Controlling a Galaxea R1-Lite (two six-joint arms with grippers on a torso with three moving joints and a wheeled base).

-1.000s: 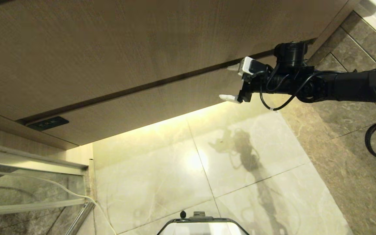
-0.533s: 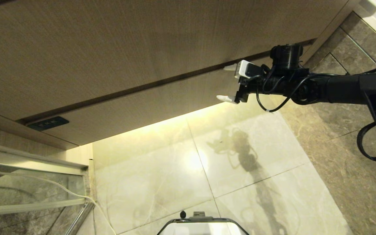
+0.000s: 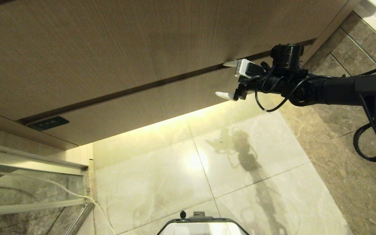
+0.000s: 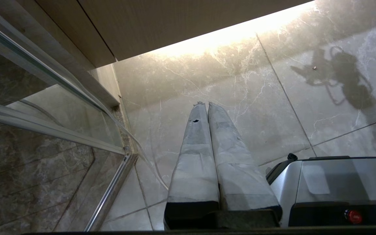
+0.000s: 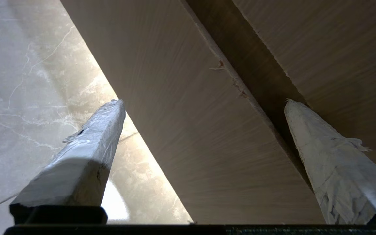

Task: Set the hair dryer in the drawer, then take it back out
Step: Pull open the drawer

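Note:
The drawer is the low wood-grain front under the vanity, closed, with a small black plate at its left end. My right gripper is open at the drawer's right part, straddling the front: one fingertip sits at the dark gap above it, the other below its lower edge. In the right wrist view the drawer front fills the space inside the right gripper. My left gripper is shut and parked high over the floor. The hair dryer is out of view.
A taller wood-grain panel sits above the drawer. A glass shower door with a metal frame and a thin white cable stand at the left. My base is at the bottom, on pale marble floor. Dark stone tiles lie at the right.
The right gripper has edged slightly left, with its upper fingertip still at the gap above the drawer front. It stays open. The left arm has not moved.

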